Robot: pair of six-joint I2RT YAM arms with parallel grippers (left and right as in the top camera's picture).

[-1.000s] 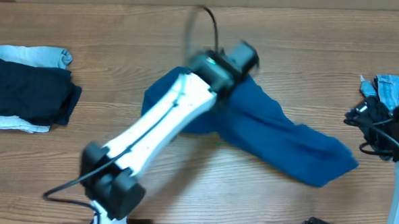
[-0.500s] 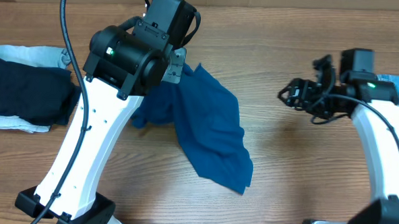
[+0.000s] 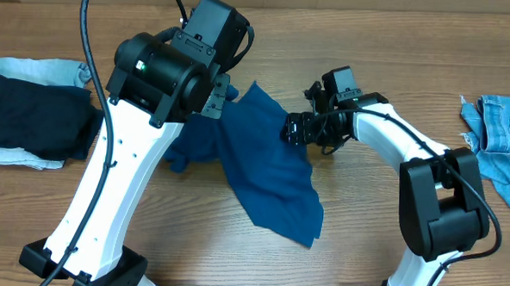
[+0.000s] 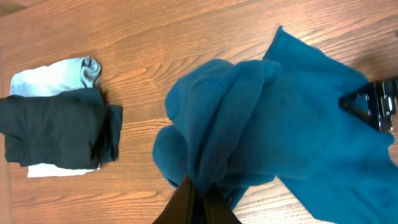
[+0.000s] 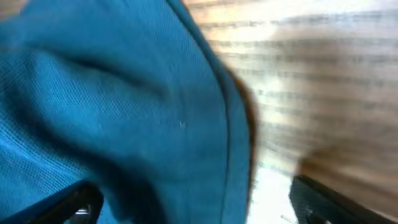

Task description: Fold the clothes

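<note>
The left gripper [image 4: 194,198] is clamped tight on a gathered bunch of the large royal-blue knit polo shirt [image 3: 271,174], holding that bunch up off the wooden table [image 3: 397,46]. From the pinch the cloth falls in soft folds and spreads down to the tabletop. Its long axis runs on a diagonal from the held bunch, near the middle of the table, out to a free corner [image 3: 309,238] lying toward the front edge. The right gripper [image 3: 295,128] has its fingers spread wide with nothing held. It sits at the shirt's right-hand edge, and in the right wrist view that edge crosses the gap between the two fingers; whether cloth touches a finger I cannot tell. So the shirt lies directly ahead of the right gripper, and the right arm is the nearer one to the loose edge, which looks like the place for a second hold. There is one blue shirt and two grippers. Well to the left lies one near-black folded garment [image 3: 32,116] on pale cloth, and at the right edge one light-blue frayed denim piece [image 3: 501,136].
</note>
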